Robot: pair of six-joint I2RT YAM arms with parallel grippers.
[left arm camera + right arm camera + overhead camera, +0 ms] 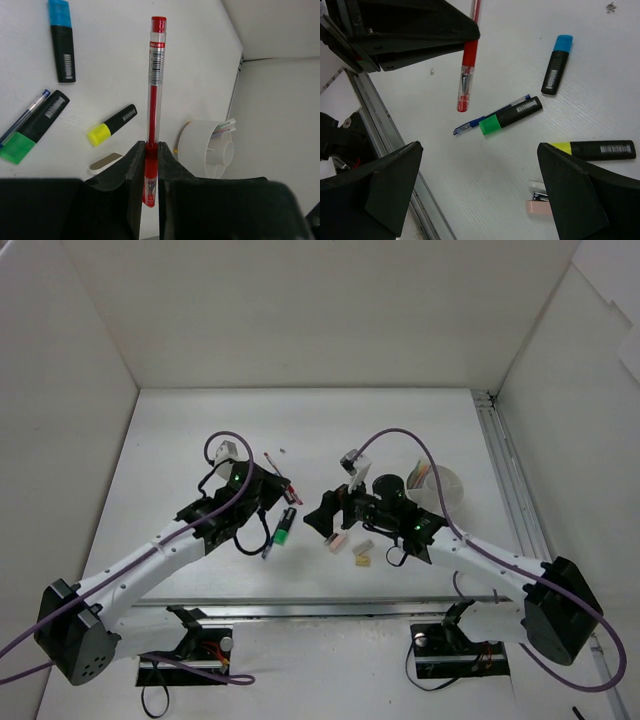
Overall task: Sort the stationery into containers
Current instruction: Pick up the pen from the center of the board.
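Observation:
My left gripper (151,165) is shut on the lower end of a red pen (156,85), which hangs above the table and points away from the wrist. The same red pen (466,75) shows in the right wrist view. My right gripper (480,195) stands open over bare table, nothing between its fingers. Below lie a blue highlighter (556,65), a green highlighter (512,115) beside a blue pen (485,119), a yellow highlighter (595,149) and a pink stapler (537,207). The white round tub (202,145), with a smaller cup (225,152) inside, stands to the right.
From above, the left gripper (278,490) and right gripper (322,520) face each other mid-table, with the tub (445,488) behind the right arm. A tan-topped eraser (106,161) lies near the yellow highlighter. White walls enclose the table; a metal rail (385,130) runs along its near edge.

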